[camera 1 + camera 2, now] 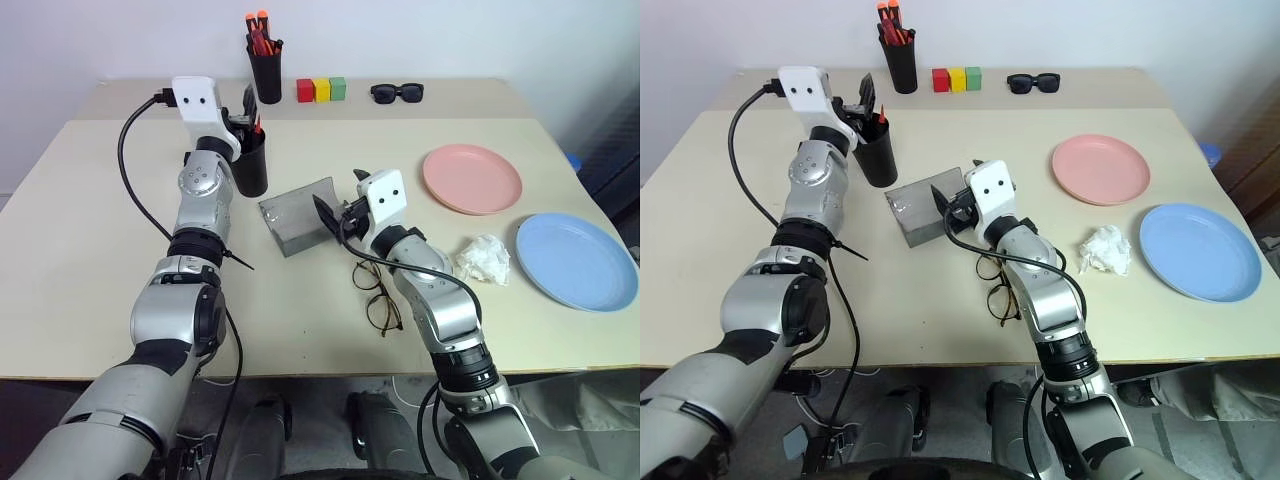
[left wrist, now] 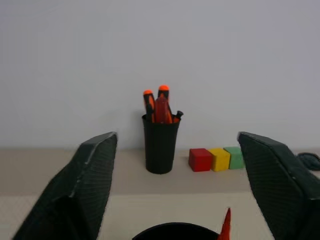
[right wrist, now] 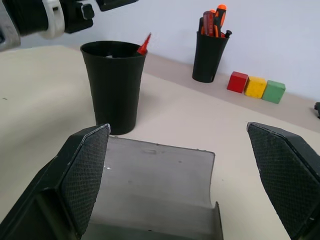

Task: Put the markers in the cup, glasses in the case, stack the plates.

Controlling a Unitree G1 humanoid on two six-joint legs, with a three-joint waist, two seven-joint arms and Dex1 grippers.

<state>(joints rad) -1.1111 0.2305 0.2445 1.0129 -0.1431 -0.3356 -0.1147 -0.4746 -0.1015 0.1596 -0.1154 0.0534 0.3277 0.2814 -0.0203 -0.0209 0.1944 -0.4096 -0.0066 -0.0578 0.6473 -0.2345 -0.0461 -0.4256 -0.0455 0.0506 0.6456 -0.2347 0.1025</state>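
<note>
The left gripper (image 2: pixel 175 195) hangs just above the black cup (image 1: pixel 250 163), jaws spread wide and empty; a red marker tip (image 3: pixel 144 44) pokes over the cup's rim. The right gripper (image 3: pixel 180 185) also stands wide open with nothing in it, at the open grey case (image 1: pixel 297 213) mid-tabletop. The glasses (image 1: pixel 377 294) lie nearer the front edge. The pink plate (image 1: pixel 472 178) and blue plate (image 1: pixel 575 260) sit apart toward the right edge.
</note>
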